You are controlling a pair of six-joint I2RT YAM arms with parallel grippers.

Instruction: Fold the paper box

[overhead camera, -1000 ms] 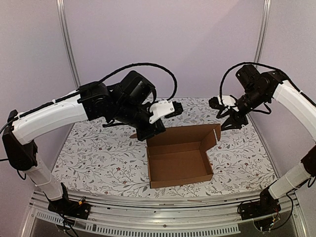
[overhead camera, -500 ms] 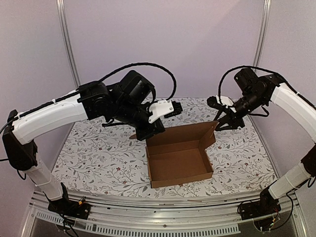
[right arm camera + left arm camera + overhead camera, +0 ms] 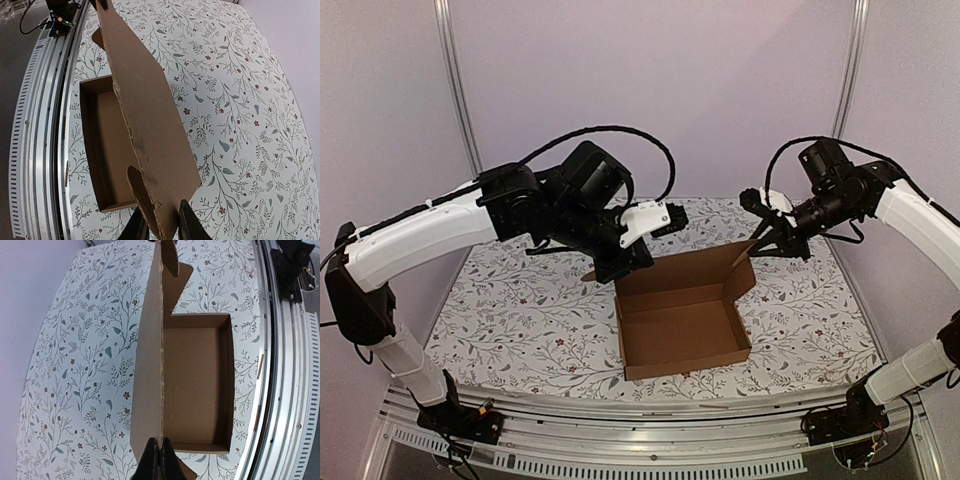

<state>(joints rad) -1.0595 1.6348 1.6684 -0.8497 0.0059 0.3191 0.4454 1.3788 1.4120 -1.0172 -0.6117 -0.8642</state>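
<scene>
The paper box [image 3: 682, 335] is a brown cardboard tray standing in the middle of the table, with its lid [image 3: 680, 272] raised upright along the far side. My left gripper [image 3: 621, 266] is shut on the lid's left end. In the left wrist view the lid [image 3: 150, 365] runs edge-on away from the closed gripper [image 3: 160, 462], with the open tray [image 3: 197, 385] to its right. My right gripper [image 3: 758, 243] is closing on the lid's right corner. In the right wrist view the lid [image 3: 150, 115] and its folded side tab sit between the fingers [image 3: 187, 225].
A floral cloth [image 3: 520, 300] covers the table. An aluminium rail [image 3: 620, 415] runs along the near edge, with a thin brown strip [image 3: 715, 407] lying on it. Frame posts [image 3: 455, 90] stand at the back corners, and purple walls close in the sides.
My right gripper has moved left onto the lid's right corner, and the upright side tab there has bent inward. The left gripper and the tray have not moved.
</scene>
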